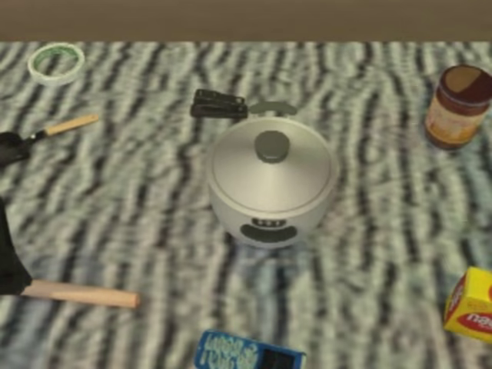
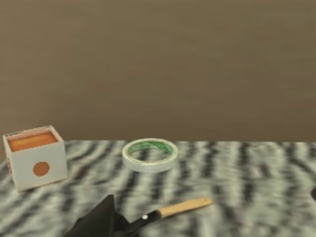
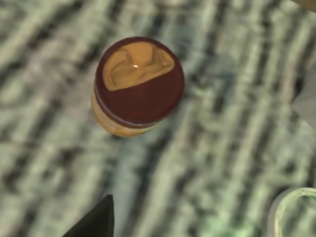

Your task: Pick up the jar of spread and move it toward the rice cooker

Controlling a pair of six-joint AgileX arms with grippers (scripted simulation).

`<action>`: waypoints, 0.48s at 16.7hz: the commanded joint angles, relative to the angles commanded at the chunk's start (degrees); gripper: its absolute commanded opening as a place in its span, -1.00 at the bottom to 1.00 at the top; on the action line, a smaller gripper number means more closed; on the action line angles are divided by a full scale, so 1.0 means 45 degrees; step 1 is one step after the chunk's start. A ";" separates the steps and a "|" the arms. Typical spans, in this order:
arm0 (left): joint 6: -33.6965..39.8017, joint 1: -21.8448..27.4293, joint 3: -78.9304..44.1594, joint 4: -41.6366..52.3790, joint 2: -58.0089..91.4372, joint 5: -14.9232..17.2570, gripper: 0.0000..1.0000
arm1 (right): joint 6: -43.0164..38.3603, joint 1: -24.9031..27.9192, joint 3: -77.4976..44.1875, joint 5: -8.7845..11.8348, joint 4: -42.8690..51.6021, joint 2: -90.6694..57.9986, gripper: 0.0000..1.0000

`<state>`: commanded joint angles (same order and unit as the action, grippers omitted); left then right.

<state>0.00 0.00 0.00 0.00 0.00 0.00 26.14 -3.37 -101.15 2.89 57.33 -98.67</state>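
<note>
The jar of spread (image 1: 460,106) was seen standing upright near the table's far right edge, well apart from the rice cooker (image 1: 271,181) at the centre. From above, in the right wrist view, the jar (image 3: 138,85) showed a dark brown round lid with an orange-tan patch on top and a tan label band below the rim. Nothing was touching it. Only a dark finger tip (image 3: 94,222) of the right gripper was caught in that view, apart from the jar; whether that claw was wide or narrow could not be told. The left arm (image 1: 9,261) was parked at the table's left edge, and its claw's state could not be told either.

The table (image 1: 138,215) was covered with a wavy grey-and-white striped pattern. A plain brown wall (image 2: 158,64) was seen behind it.
</note>
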 joint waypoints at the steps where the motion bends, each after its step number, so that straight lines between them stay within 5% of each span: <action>1: 0.0000 0.0000 0.0000 0.0000 0.0000 0.0000 1.00 | 0.0396 0.0051 -0.1300 0.0108 0.0510 -0.1292 1.00; 8: 0.0000 0.0000 0.0000 0.0000 0.0000 0.0000 1.00 | 0.2791 0.0482 -0.8158 0.0788 0.3636 -0.8930 1.00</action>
<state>0.00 0.00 0.00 0.00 0.00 0.00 38.71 -1.20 -137.87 6.43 73.69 -138.86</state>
